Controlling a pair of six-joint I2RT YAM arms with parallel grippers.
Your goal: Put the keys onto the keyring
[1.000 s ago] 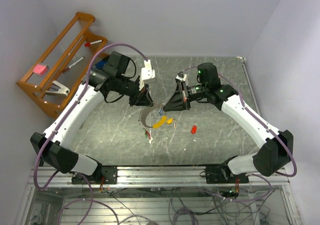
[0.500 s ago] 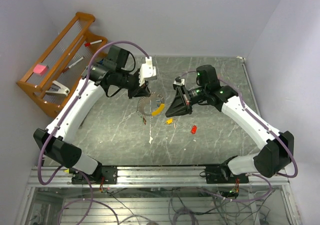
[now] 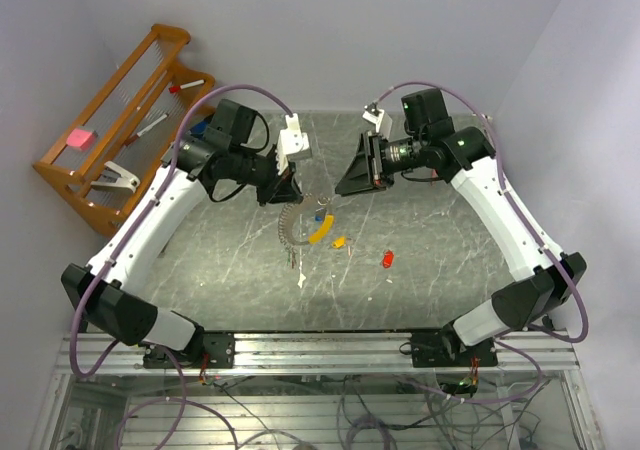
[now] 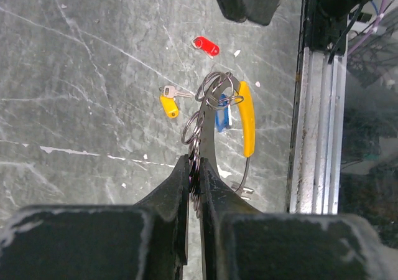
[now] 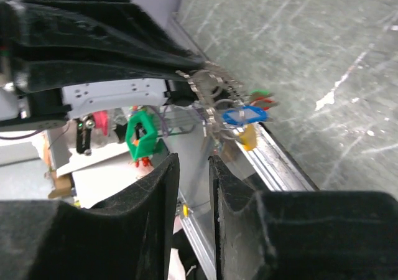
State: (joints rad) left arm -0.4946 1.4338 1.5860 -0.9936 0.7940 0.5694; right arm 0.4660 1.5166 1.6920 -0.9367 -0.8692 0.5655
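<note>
My left gripper (image 3: 284, 194) is shut on the keyring (image 3: 290, 227), a silvery coiled loop that hangs from it over the middle of the table. In the left wrist view the coil (image 4: 198, 144) runs up between the closed jaws. On the ring hang a curved yellow piece (image 4: 248, 118) and a blue key (image 4: 222, 120). An orange-yellow key (image 4: 169, 106) and a red key (image 4: 206, 45) lie loose on the table. My right gripper (image 3: 342, 186) hovers to the right of the ring, apart from it, open with nothing between its fingers (image 5: 219, 171). It faces the ring (image 5: 211, 84) and the blue key (image 5: 244, 115).
A wooden rack (image 3: 108, 120) with pens, a pink block and a white clip leans on the back left wall. A white scrap (image 3: 302, 281) lies nearer the front. An aluminium rail (image 3: 320, 345) runs along the near edge.
My right gripper has opened and pulled back and up to the right, away from the keyring. The left gripper has kept its hold and kept the ring at about the same height.
</note>
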